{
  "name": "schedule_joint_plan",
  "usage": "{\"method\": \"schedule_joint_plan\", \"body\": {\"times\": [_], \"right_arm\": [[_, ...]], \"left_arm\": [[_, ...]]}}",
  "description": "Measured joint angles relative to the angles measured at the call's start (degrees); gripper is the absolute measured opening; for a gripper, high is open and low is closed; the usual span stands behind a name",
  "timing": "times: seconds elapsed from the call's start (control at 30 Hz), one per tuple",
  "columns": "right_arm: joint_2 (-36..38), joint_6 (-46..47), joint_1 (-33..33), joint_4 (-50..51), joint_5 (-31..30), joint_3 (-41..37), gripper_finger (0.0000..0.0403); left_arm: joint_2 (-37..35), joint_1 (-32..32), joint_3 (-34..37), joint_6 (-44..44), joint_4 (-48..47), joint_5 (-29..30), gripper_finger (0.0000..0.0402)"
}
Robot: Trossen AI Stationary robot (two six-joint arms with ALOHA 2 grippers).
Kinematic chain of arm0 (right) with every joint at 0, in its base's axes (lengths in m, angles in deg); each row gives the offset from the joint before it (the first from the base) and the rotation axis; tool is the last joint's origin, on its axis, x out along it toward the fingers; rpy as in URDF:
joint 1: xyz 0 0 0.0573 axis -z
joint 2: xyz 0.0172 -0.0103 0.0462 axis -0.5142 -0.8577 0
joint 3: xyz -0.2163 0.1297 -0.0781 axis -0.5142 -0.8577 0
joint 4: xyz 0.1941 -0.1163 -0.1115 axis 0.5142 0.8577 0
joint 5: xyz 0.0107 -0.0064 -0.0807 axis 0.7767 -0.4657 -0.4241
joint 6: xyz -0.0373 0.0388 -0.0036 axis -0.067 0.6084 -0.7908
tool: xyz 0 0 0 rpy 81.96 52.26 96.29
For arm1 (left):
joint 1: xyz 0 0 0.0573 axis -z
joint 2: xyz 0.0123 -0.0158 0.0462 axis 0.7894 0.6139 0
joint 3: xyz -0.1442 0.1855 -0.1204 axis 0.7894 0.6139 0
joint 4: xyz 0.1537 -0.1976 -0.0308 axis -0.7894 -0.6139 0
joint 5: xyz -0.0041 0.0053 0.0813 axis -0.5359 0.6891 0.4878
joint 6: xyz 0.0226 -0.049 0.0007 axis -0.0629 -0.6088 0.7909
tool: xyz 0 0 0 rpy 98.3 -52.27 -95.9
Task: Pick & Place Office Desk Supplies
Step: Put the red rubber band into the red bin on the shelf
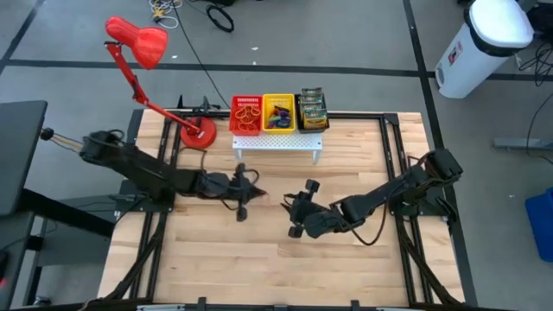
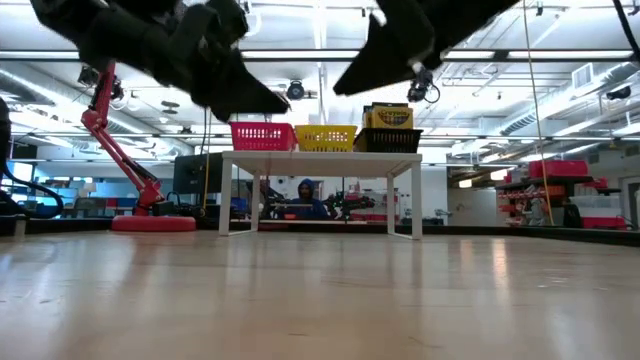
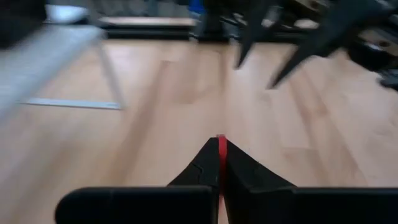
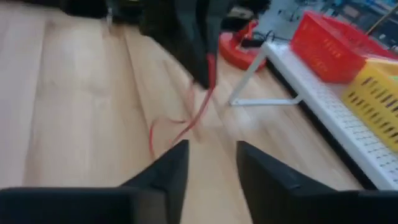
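My left gripper (image 3: 220, 142) hangs above the middle of the table (image 1: 246, 194) and is shut on a thin red rubber band (image 4: 189, 118). My right gripper (image 4: 211, 148) is open and level with it, a little toward the table's right (image 1: 298, 206), facing the left gripper and touching nothing. A white rack (image 1: 276, 143) at the far edge carries a red basket (image 1: 246, 114), a yellow basket (image 1: 278, 112) with small coloured items, and a black basket holding yellow-and-green crayon boxes (image 1: 312, 109). In the low view both grippers (image 2: 235, 85) (image 2: 390, 55) are well above the tabletop. My left gripper pinches the red rubber band between its two fingertips; a red strip of the band (image 3: 221, 146) shows in the seam between them. In the right wrist view the band hangs slack in a loop below the fingertips (image 4: 202, 65). Whether its lower end (image 4: 152, 140) reaches the wood cannot be told.
A red desk lamp stands with its base (image 1: 197, 134) at the table's far left, its arm reaching up and left. The rack's legs (image 2: 415, 205) stand near the far edge. Bare wood (image 1: 276, 259) lies in front of both arms. A person sits beyond the table (image 2: 305, 195).
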Motion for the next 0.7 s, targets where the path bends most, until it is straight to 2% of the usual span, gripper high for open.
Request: {"method": "schedule_joint_plan", "body": {"times": [0.1,0.2,0.3,0.53,0.57,0.7], "right_arm": [[1.52,1.04,-0.42,1.67,-1.34,-0.02,0.0169],[1.85,1.51,-0.33,3.25,-0.32,-0.02,0.0181],[1.85,1.28,-0.35,3.41,-0.06,-0.02,0.0154],[1.85,0.39,-0.37,4.87,1.54,-0.06,0.0014],[1.85,0.3,-0.35,4.93,2.13,-0.06,0.0009],[1.85,0.37,-0.35,4.88,2.92,-0.06,0.0032]], "left_arm": [[-6.93,-0.9,-0.25,0.35,-6.47,4.4,0.0004],[-13.03,-3.0,-2.93,0.73,-14.65,6.87,0.0003],[-16.96,-6.14,-7.57,3.35,-20.86,7.49,0.0003],[-19.47,-17.66,-20.42,14.1,-33.09,10.79,0.0004],[-19.31,-19.59,-21.81,15.51,-34.16,10.97,0.0004],[-18.24,-26.62,-24.96,19.35,-34.85,8.46,0.0004]]}}
